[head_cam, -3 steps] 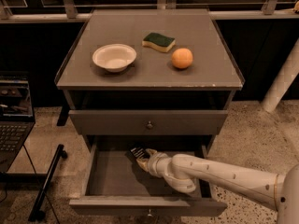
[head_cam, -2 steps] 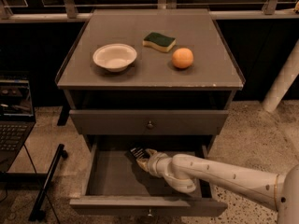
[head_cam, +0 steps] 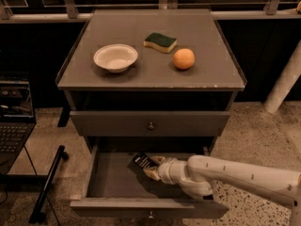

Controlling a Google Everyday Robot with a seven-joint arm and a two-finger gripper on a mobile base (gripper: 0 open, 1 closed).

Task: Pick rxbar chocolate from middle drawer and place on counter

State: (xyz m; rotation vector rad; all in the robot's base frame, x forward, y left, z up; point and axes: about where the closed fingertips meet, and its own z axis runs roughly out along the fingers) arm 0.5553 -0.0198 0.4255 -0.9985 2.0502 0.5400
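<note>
middle drawer (head_cam: 110, 180): arm (head_cam: 235, 172) stretched in, pincer (head_cam: 151, 167) at rxbar chocolate (head_cam: 140, 160).

Half the rxbar chocolate (head_cam: 140, 160) behind the hand (head_cam: 151, 167) in the middle drawer (head_cam: 109, 180); print illegible.

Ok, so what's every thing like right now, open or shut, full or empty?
Middle drawer: pulled open.
Upper drawer: pushed in.
Bowl: upright, empty, on the counter.
Gripper: inside the middle drawer.
Chocolate bar: in that drawer, at the gripper's tip.
Sponge: flat on the counter.
Orange: whole, on counter.
</note>
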